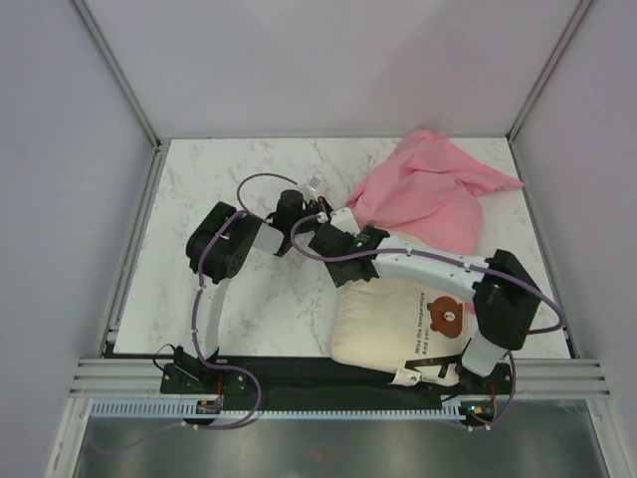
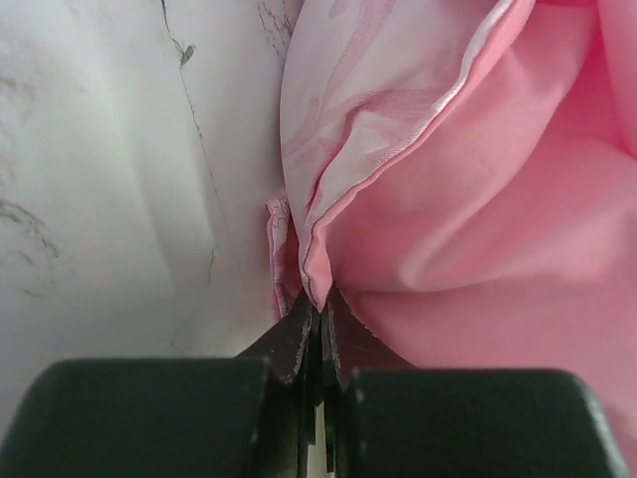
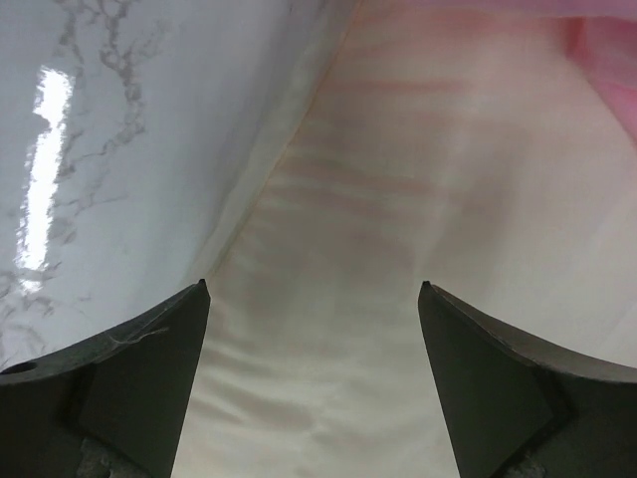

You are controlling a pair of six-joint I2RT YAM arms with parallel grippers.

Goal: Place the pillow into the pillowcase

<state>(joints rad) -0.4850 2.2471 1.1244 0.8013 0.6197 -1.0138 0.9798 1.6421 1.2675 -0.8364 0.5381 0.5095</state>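
Note:
The pink pillowcase (image 1: pixel 430 189) lies bunched at the back right of the marble table. The cream pillow (image 1: pixel 393 321) with the bear face (image 1: pixel 449 321) lies in front of it, its far end under the pink fabric. My left gripper (image 1: pixel 320 208) is shut on the pillowcase's near left edge; in the left wrist view the jaws (image 2: pixel 318 304) pinch a fold of the pink fabric (image 2: pixel 448 199). My right gripper (image 1: pixel 325 240) is open just above the pillow's far left corner; in the right wrist view its open fingers (image 3: pixel 314 289) frame the cream pillow (image 3: pixel 378 199), with the pillowcase (image 3: pixel 609 50) at top right.
The white marble table (image 1: pixel 229 179) stretches to the left and back. Purple walls and metal frame posts (image 1: pixel 119 75) enclose it. A metal rail (image 1: pixel 299 383) runs along the near edge by the arm bases.

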